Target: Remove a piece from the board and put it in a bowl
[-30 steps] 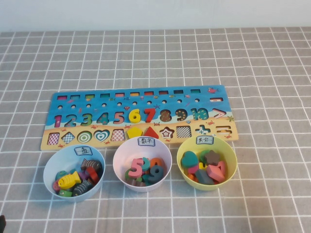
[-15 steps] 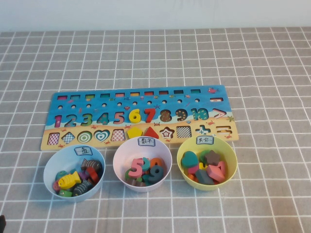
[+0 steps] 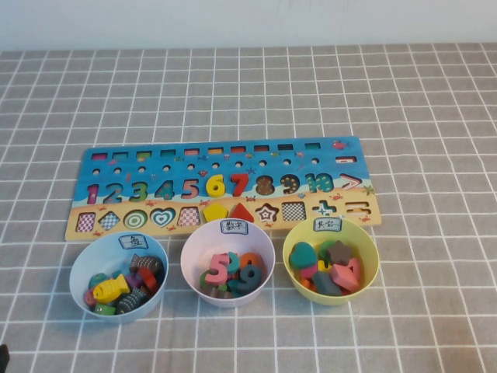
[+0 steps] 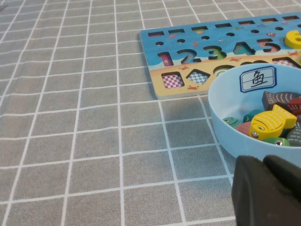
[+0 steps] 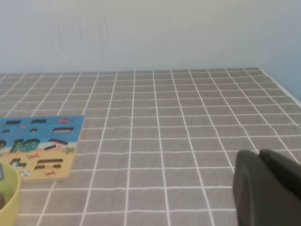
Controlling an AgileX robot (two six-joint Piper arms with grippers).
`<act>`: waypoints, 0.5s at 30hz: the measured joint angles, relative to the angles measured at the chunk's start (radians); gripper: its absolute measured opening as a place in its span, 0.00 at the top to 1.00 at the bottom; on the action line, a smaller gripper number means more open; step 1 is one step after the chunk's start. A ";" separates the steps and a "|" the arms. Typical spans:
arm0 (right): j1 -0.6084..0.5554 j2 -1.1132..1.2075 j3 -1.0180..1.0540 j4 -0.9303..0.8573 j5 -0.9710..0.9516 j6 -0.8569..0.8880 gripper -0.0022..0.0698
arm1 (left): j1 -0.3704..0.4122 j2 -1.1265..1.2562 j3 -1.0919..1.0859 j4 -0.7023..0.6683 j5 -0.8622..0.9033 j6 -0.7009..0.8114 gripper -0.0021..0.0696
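Observation:
The board (image 3: 233, 168) lies across the table's middle, with numerals 1-10 and shape cut-outs. The pale blue bowl (image 3: 78, 266) stands in front of the board's left end and holds several fish pieces. A small red piece (image 3: 88, 296) with a pale round mark lies in it by the yellow fish. In the left wrist view, my left gripper (image 4: 264, 161) is shut and empty, low over the cloth just outside the bowl (image 4: 225, 106). In the right wrist view, my right gripper (image 5: 260, 153) is shut and empty, over bare cloth beyond the board's right end (image 5: 40, 141). Only the left gripper's tip shows in the high view.
A white-pink bowl (image 3: 189, 250) with numerals and a yellow bowl (image 3: 373, 250) with shape pieces stand in front of the board. The yellow bowl's rim also shows in the right wrist view (image 5: 13, 195). Grey checked cloth covers the table up to a pale wall.

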 joint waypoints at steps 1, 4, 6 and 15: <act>0.000 0.000 0.000 0.003 0.003 -0.011 0.99 | 0.000 0.000 0.000 0.000 0.000 0.000 0.97; 0.000 0.000 0.000 0.059 0.030 -0.087 0.99 | 0.000 0.000 0.000 0.000 0.000 0.000 0.97; 0.000 0.000 0.000 0.101 0.069 -0.133 0.99 | 0.000 0.000 0.000 0.000 0.000 0.000 0.97; 0.000 0.000 0.000 0.155 0.244 -0.176 0.99 | 0.000 0.000 0.000 0.000 0.000 0.000 0.97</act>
